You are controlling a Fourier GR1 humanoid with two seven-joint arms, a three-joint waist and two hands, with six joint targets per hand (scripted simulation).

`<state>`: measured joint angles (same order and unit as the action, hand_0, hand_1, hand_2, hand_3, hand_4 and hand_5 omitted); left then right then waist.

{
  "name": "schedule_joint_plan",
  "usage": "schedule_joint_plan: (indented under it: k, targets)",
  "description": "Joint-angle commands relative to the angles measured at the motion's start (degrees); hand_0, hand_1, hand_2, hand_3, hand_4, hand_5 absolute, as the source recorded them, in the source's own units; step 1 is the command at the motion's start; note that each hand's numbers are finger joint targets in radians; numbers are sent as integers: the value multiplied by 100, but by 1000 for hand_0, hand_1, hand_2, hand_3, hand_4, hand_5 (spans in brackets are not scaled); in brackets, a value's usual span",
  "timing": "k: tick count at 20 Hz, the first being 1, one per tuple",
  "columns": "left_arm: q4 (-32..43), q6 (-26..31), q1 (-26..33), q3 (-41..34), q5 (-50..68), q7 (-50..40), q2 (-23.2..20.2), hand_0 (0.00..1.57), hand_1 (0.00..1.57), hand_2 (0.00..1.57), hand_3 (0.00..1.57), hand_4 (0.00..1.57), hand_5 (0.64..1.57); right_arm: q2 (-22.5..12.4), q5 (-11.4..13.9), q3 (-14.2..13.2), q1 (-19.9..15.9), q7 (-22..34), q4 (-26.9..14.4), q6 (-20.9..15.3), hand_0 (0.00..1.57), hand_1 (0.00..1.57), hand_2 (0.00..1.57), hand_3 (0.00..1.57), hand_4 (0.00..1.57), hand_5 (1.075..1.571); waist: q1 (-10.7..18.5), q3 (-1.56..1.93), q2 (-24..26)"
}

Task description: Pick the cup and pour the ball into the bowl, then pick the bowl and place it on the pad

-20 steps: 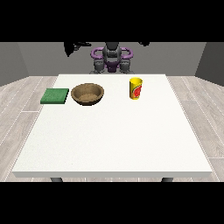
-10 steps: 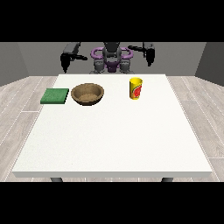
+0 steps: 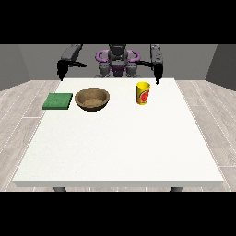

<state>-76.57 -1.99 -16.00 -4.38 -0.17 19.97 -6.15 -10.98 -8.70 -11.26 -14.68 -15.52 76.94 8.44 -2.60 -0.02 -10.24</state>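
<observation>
A yellow cup [image 3: 143, 93] with a red mark stands upright on the white table [image 3: 120, 138], right of centre near the far edge. The ball is not visible. A brown bowl [image 3: 92, 98] sits to the cup's left. A green pad [image 3: 58, 101] lies flat left of the bowl. The hand at the view's right [image 3: 158, 73] hangs above the far edge, behind and right of the cup, apart from it. The hand at the view's left [image 3: 61, 70] hangs over the far left corner, behind the pad. Both hands are small and dark, with nothing in them.
The robot's torso [image 3: 117, 62] stands behind the table's far edge. A wide white stretch of table lies between the objects and the near edge. Grey plank floor surrounds the table.
Both arms have swung outwards and forwards from the torso. The hands now hang lower, at the table's far edge. Cup, bowl and pad have not moved.
</observation>
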Motion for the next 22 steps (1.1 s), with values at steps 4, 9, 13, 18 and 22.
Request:
schedule_joint_plan:
  k: [4, 9, 13, 18, 22]
  targets:
    - [1265, -333, -353, -184, -219, 1099, 196, 0, 0, 0, 0, 0, 1232, -317, -228, -266, -95, -346, -497, 450, 0, 0, 0, 0, 0, 1564, -223, 0, -118]
    - [1881, -569, -632, -260, -280, 1546, 348, 0, 0, 0, 0, 0, 1271, -424, -233, -364, -86, -910, -945, 727, 0, 0, 0, 0, 0, 1559, -325, 1, -394]
    - [2692, -116, -972, -573, -26, 1891, -32, 0, 0, 0, 0, 0, 1254, -512, -325, -461, -367, -662, -1047, 628, 0, 0, 0, 0, 0, 1558, -204, 0, -286]
    - [3287, -257, -1266, -770, 157, 2233, 198, 659, 659, 914, 286, 0, 1425, -459, -288, -363, -363, -762, -1010, 683, 0, 0, 0, 0, 0, 1558, -368, -1, -462]
    - [3235, -2316, -1053, -586, -1137, 2331, -148, 1305, 1305, 1571, 1571, 811, 1515, -709, -518, -476, -485, -750, -905, 1057, 0, 0, 0, 0, 0, 1558, -880, 3, -718]
